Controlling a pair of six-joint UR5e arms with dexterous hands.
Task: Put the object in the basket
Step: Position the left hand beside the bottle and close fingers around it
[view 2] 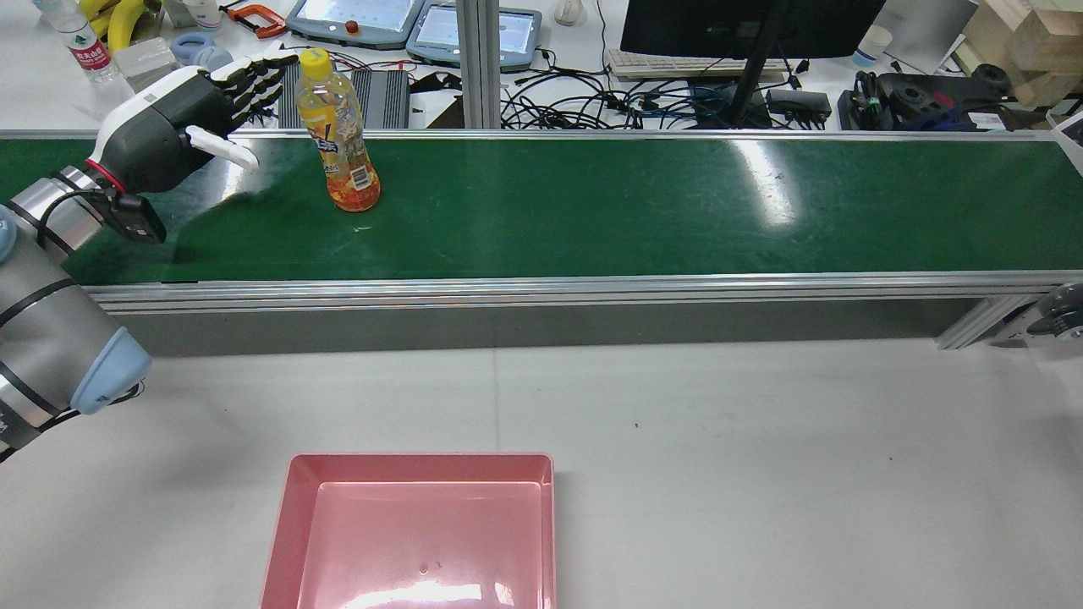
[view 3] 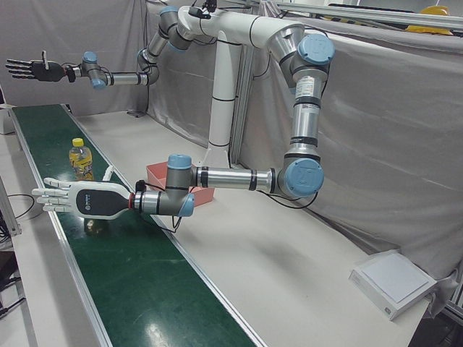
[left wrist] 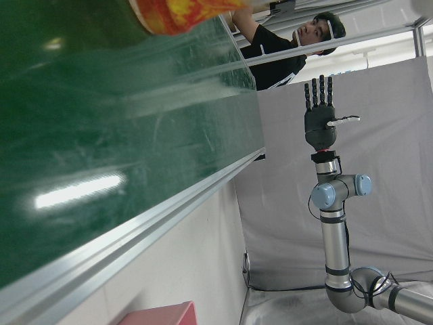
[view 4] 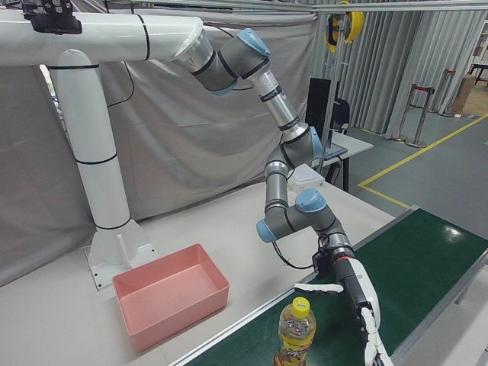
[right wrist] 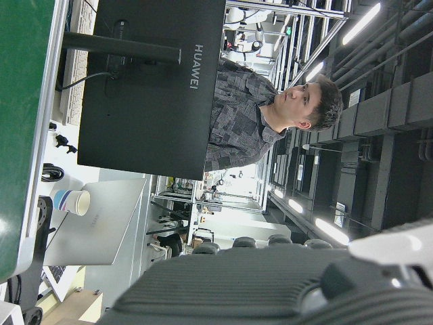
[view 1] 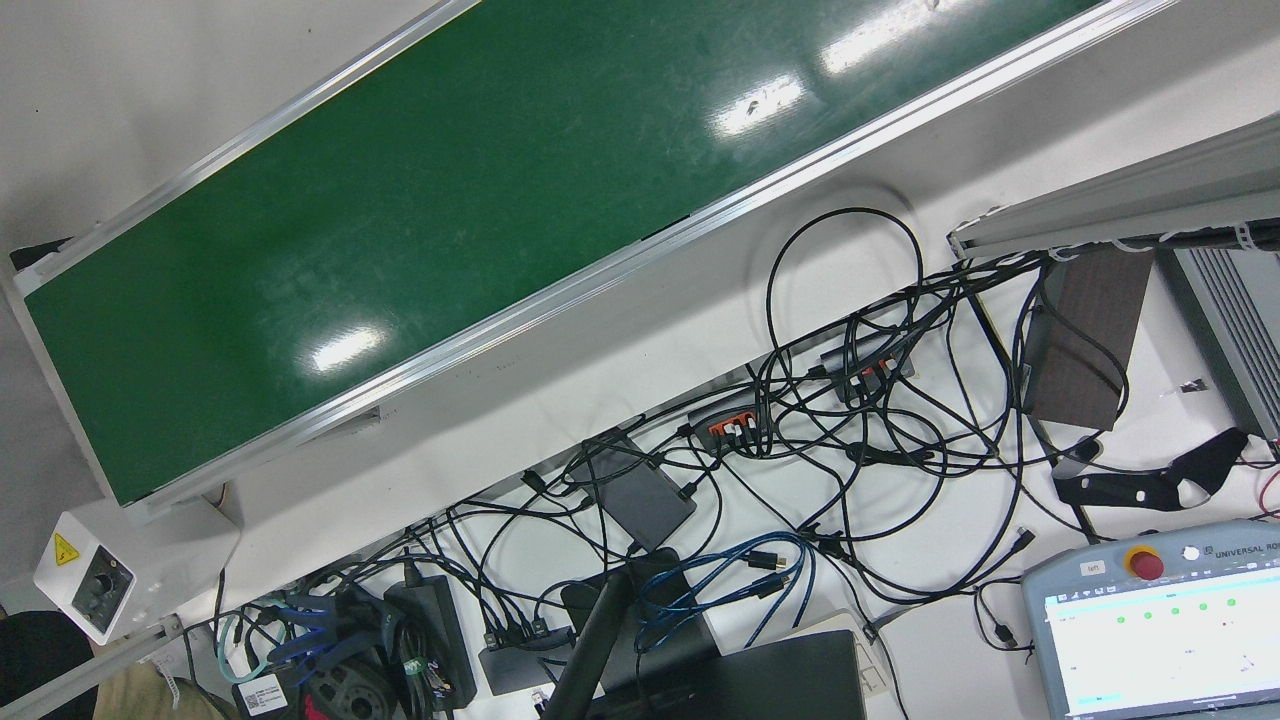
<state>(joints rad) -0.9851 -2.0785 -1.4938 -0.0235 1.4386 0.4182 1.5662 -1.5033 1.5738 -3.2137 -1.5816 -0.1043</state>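
An orange-drink bottle point(view 2: 343, 135) with a yellow cap stands upright on the green conveyor belt point(view 2: 592, 203), toward its left end in the rear view. My left hand point(view 2: 182, 118) hovers just left of the bottle, open, fingers stretched toward it and not touching. The same hand point(view 3: 79, 201) and bottle point(view 3: 81, 160) show in the left-front view, and again as hand point(view 4: 362, 305) and bottle point(view 4: 296, 335) in the right-front view. The pink basket point(view 2: 415, 533) sits empty on the white table in front of the belt. My right hand point(view 3: 32, 70) is raised high beyond the belt's far end, open and empty.
Beyond the belt lies a desk with a monitor point(view 2: 753, 25), tangled cables point(view 1: 800, 420) and teach pendants point(view 2: 355, 17). A person point(left wrist: 284, 40) stands behind the belt. A white pedestal point(view 4: 99, 191) rises behind the basket point(view 4: 171, 301).
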